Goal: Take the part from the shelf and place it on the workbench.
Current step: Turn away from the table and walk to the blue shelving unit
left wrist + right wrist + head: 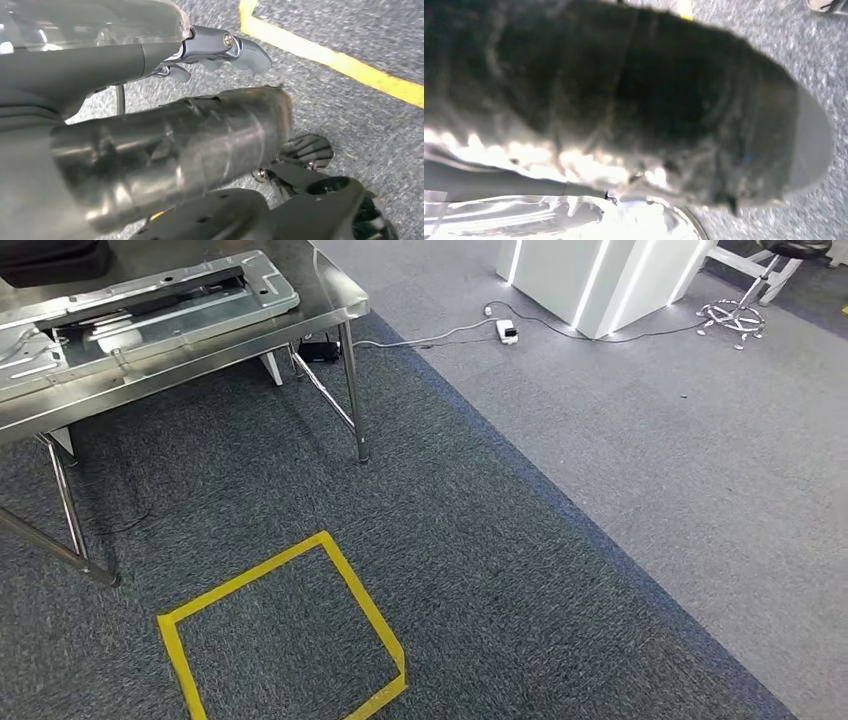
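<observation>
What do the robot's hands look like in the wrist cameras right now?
The left hand has a clear glossy cover over a dark grey body, a thick grey thumb wrapped in shiny tape, and grey fingers with a visible screw. The right hand appears as a blurred, dark, ribbed thumb with a paler grey tip.

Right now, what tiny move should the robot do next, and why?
Probably a small turn to the right, away from the steel workbench, which sits off to its left with the yellow tape square on the carpet before it. The right wrist view is too blurred to show what that hand holds.
</observation>
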Robot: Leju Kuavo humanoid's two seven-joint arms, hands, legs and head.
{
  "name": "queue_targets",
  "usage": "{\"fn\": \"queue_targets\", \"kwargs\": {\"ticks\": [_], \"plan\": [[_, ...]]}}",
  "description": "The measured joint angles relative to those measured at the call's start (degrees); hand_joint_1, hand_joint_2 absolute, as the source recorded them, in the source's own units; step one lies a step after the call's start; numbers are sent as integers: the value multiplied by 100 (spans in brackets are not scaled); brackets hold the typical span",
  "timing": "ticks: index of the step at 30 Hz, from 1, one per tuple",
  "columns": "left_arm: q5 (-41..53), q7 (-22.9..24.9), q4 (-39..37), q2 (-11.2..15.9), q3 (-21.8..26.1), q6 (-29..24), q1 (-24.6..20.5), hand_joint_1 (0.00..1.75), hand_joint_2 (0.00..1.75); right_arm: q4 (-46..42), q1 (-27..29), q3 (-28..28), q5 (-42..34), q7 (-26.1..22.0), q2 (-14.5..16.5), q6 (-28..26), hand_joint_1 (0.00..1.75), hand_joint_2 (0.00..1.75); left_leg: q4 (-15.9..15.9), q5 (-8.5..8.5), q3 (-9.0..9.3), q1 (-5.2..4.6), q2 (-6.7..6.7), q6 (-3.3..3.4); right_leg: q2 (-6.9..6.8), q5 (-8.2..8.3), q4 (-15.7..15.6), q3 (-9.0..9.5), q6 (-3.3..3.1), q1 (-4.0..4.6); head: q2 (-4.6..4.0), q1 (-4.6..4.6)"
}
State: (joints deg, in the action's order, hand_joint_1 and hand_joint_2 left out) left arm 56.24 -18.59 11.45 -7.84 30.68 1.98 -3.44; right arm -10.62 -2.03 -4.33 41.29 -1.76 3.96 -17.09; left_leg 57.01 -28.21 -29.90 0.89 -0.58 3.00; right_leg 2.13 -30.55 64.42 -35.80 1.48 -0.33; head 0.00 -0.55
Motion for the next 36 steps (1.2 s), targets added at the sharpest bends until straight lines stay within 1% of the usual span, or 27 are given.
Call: {"fn": "queue_targets", "kwargs": {"ticks": [1,2,3,4,5,6,8,9,10,12,14,16,17,18,19,20,21,23,25,27,28,30,31,33,34,35,36], "plan": [[2,1,0,-1,3,1,7,0,0,0,-6,0,1,-3,0,1,0,0,0,-6,-4,-7,82,18,-113,-198,395,-197,25,-6,0,8],[3,3,0,-1,5,2,13,0,0,0,-8,0,2,-7,0,1,0,0,1,-13,-6,-15,166,24,-155,-339,753,-375,45,-21,0,7],[5,4,0,-1,7,3,15,0,0,0,-7,0,3,-9,0,2,0,0,2,-20,-5,-21,248,26,-176,-383,969,-482,59,-35,0,7],[6,5,0,-1,7,6,12,0,0,0,-3,0,5,-10,0,2,0,0,3,-28,2,-25,325,24,-195,-309,958,-473,65,-45,0,7],[7,6,0,-2,7,9,6,0,0,1,1,0,9,-10,0,2,0,0,3,-40,16,-27,392,17,-227,-140,709,-337,58,-48,0,7],[9,7,0,-3,7,14,-1,0,0,1,4,0,13,-10,0,2,0,0,4,-55,38,-29,454,6,-302,70,298,-111,35,-41,0,7],[13,8,0,-7,7,25,-6,0,0,1,-7,0,18,-11,-1,2,0,0,9,-93,78,-51,562,-40,-504,329,-440,282,-43,16,0,6],[15,9,0,-8,7,28,-11,0,0,0,-12,0,17,-15,-2,2,0,0,12,-109,94,-60,611,-70,-560,368,-614,366,-81,44,0,5],[15,9,0,-10,7,32,-22,0,0,1,-15,0,17,-19,-3,2,0,0,9,-120,107,-66,661,-102,-556,358,-661,374,-110,68,0,5],[15,10,0,-13,7,37,-51,0,0,2,-6,0,17,-27,-3,2,0,0,1,-146,149,-61,724,-162,-431,387,-704,378,-168,51,0,5],[16,10,0,-15,7,38,-62,0,0,2,-8,0,17,-33,-4,3,0,0,217,-322,88,-47,516,-213,-319,437,-792,423,-238,5,0,0],[17,12,0,-16,7,39,-50,0,0,1,-20,0,17,-40,-4,5,0,0,877,-690,-213,-22,207,-249,-202,463,-824,434,-277,-15,0,-8],[18,18,0,-16,7,40,-40,0,0,2,-23,-1,17,-43,-4,8,0,0,1252,-845,-398,-14,140,-264,-134,464,-816,423,-282,-12,0,-9],[19,25,0,-16,7,42,-29,0,0,2,-22,-1,17,-44,-3,9,0,0,1511,-905,-535,-11,114,-275,-55,462,-802,415,-283,-8,0,-9],[20,33,0,-15,7,43,-17,0,0,2,-19,-2,17,-45,-3,10,0,0,1573,-846,-585,-11,106,-279,28,458,-783,410,-280,-5,0,-9],[21,40,0,-15,7,42,-9,0,0,2,-18,-2,17,-45,-2,11,0,0,1403,-673,-528,-10,93,-277,113,450,-760,408,-271,-5,0,-9],[21,44,0,-14,8,42,-6,0,0,2,-16,-2,17,-45,-2,11,0,0,1049,-431,-387,-5,39,-269,196,437,-731,406,-257,-7,0,-9],[21,49,-1,-11,10,40,-1,0,0,2,-21,-2,17,-48,-2,11,0,0,361,-128,-106,5,-184,-237,335,407,-666,378,-210,0,0,-8],[22,52,-2,-10,11,37,-9,0,0,2,-20,-2,17,-53,-2,10,0,0,132,-97,-25,-1,-293,-191,437,405,-630,330,-146,2,0,-7],[23,52,-2,-13,11,31,-30,0,0,4,-2,-4,17,-56,-4,9,0,0,113,-65,-19,-11,-186,-122,524,427,-637,298,-76,-17,0,-8],[23,52,-2,-14,11,27,-37,0,0,7,8,-5,17,-56,-7,8,0,0,92,-44,-5,-10,-127,-81,473,410,-608,280,-47,-16,0,-6],[24,50,-2,-18,12,21,-39,0,0,10,8,-8,17,-56,-13,7,0,0,40,-7,9,3,7,-2,191,214,-293,128,-3,-5,0,4],[24,50,-2,-17,12,21,-36,0,0,11,1,-8,17,-57,-13,6,0,0,34,-4,12,-6,75,18,11,44,17,-22,16,-2,0,10],[23,50,-2,-16,13,24,-20,0,0,11,-13,-9,17,-59,-12,5,0,0,35,-17,10,-25,230,45,-133,-229,658,-344,50,-24,0,13],[23,51,-2,-15,14,26,-12,0,0,11,-14,-11,17,-60,-10,5,0,0,37,-26,13,-32,309,51,-158,-241,799,-416,61,-37,0,13],[23,51,-2,-15,15,26,-11,0,0,11,-10,-13,17,-60,-9,4,0,0,39,-38,18,-36,381,53,-185,-155,744,-387,64,-45,0,13],[23,52,-2,-15,16,27,-13,0,0,11,-6,-15,17,-60,-9,3,0,0,41,-50,29,-40,446,47,-238,4,497,-254,53,-45,0,13]]}}
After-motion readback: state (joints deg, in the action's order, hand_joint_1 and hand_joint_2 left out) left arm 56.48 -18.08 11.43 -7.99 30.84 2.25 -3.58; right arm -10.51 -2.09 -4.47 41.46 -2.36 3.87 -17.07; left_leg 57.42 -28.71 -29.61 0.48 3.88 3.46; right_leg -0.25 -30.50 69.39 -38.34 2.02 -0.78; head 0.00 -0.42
